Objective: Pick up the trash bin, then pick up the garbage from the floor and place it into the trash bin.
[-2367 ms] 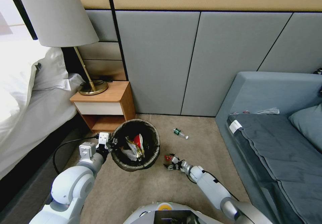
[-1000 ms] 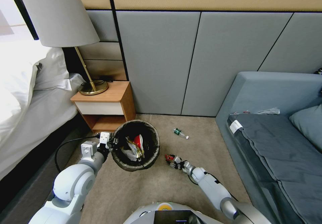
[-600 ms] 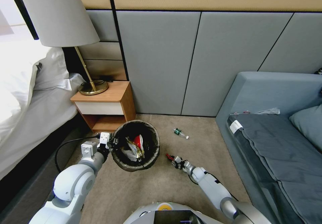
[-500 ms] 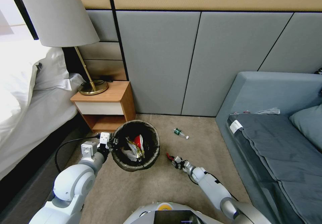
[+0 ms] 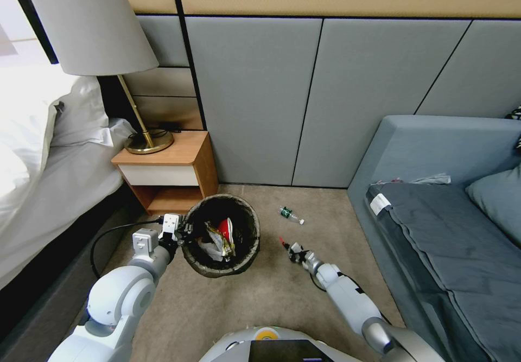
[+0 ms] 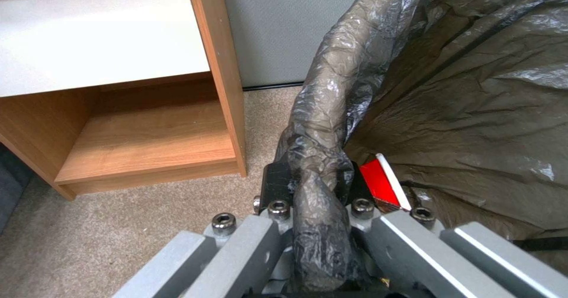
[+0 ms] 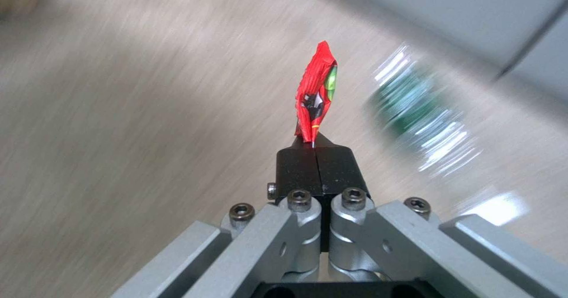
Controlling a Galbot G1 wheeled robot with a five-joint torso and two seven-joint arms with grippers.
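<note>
Right hand: the two black pads are pressed together on the lower corner of a small red wrapper, which stands up from the pinch as a thin creased flag. In the head view the same right hand is raised just off the floor, to the right of the trash bin and apart from its rim. The wrapper is judged very light, limp and somewhat slick; a corner pinch suffices, but a grip this shallow could let the foil slide out during a fast swing.

Left hand: its pads are clamped on the rolled, bag-covered rim of the trash bin, one pad outside and one inside, with the dark liner bunched between them. The rim is the sensible hold, since the wall is stiff while the liner is thin and slippery and could creep. The bin already contains a red-and-white packet and a shiny wrapper.

Beyond the hands: a small clear bottle with a green label lies on its side on the floor near the wall panels. It appears rigid, light and inclined to roll; mid-body is the likely grip. A nightstand stands just beyond the bin.
</note>
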